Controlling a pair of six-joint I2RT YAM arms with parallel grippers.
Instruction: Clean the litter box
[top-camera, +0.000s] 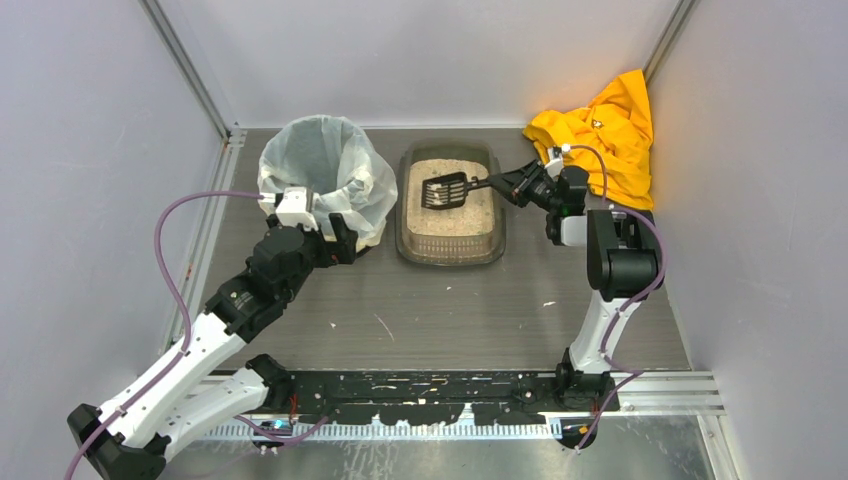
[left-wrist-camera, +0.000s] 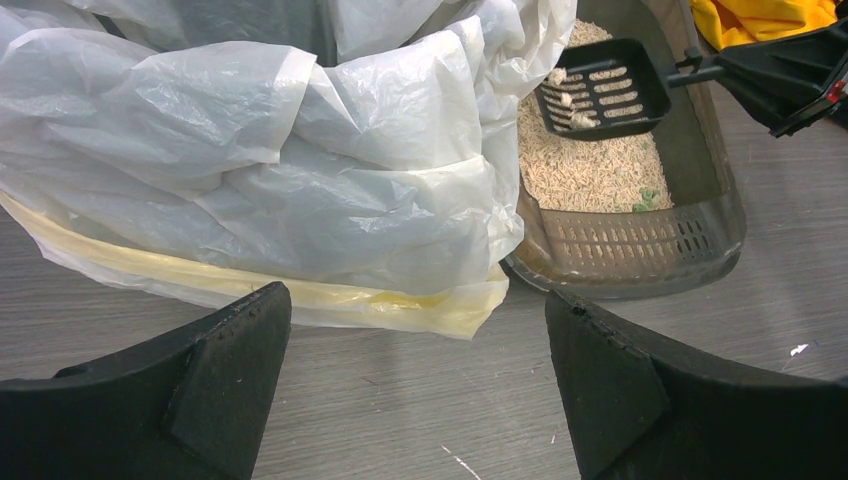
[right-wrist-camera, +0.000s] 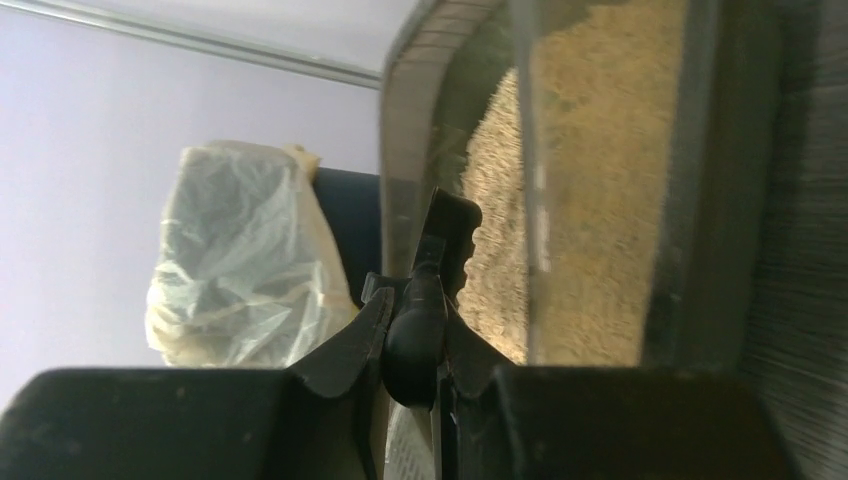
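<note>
The right gripper (top-camera: 500, 183) was closed narrowly on the thin handle of the black slotted scoop (top-camera: 447, 189). The handle was clamped between the jaws so that the scoop head was carried straight out ahead of them, over the granules of the litter box (top-camera: 450, 256). A few pale clumps (left-wrist-camera: 566, 92) were seen lying in the scoop head. The head appeared to be held roughly level, presumably so that loose granules could be sifted through the slots while the clumps were retained. The litter box was set directly ahead of and below the right jaws, with the bag-lined bin (top-camera: 325, 165) just past its opposite side. The left gripper (left-wrist-camera: 418, 390) was spread wide with nothing between its jaws. The bin's bagged wall was placed close ahead of them, and the litter box lay ahead to their right. It was judged that this gripper was stationed there to steady the bin when the scoop's load was tipped in.
</note>
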